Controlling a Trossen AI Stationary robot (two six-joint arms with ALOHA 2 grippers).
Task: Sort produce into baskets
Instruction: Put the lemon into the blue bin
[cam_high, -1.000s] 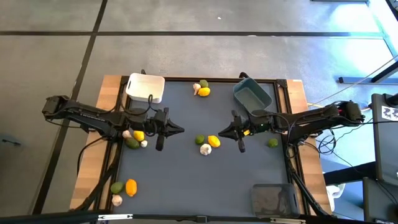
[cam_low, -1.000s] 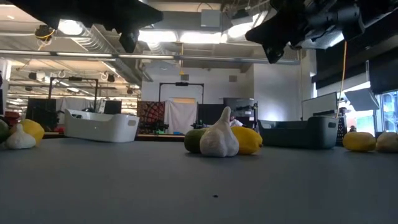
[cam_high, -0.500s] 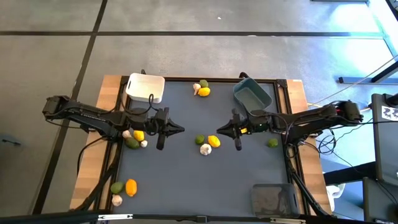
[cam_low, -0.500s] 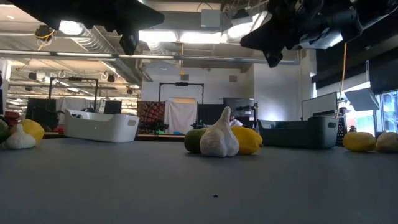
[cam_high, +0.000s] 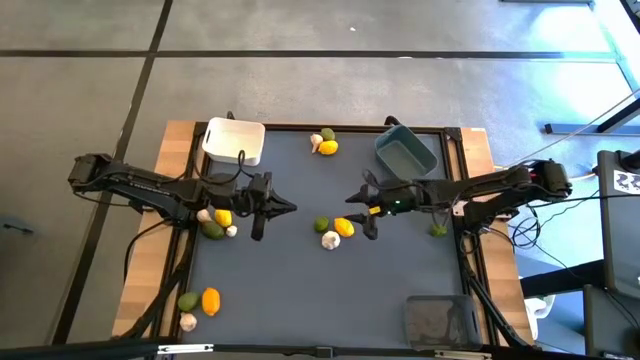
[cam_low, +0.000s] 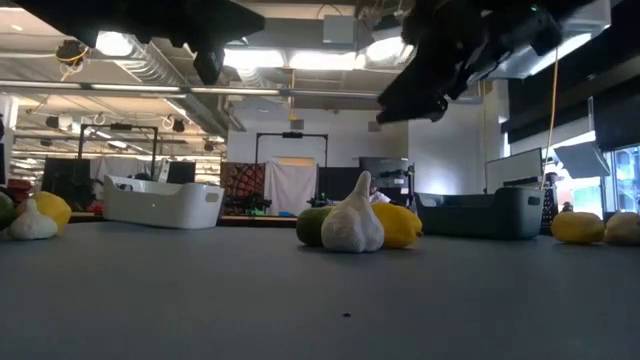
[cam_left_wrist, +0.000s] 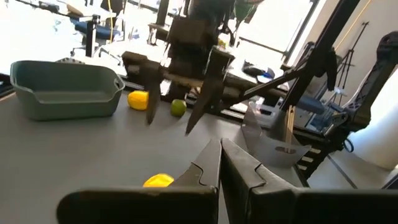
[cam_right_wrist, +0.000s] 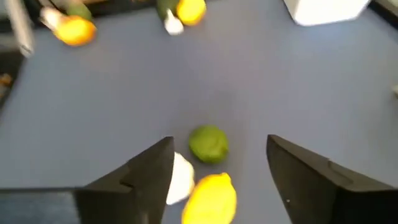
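Note:
A green fruit, a yellow lemon and a garlic bulb lie together at mid-table. My right gripper hovers open just right of and above them. In its wrist view its two fingers stand apart, and the green fruit, lemon and garlic show below between them. My left gripper is shut and held off the table, to the left of the group. The white basket stands far left, the blue-grey one far right, the clear one near right.
More produce lies about: a cluster under the left arm, three pieces at the far edge, three at the near left, and one green fruit under the right arm. The dark mat between the groups is bare.
My right gripper has moved toward the table's left edge, up to the middle group of produce, and has opened its fingers. The produce has not moved.

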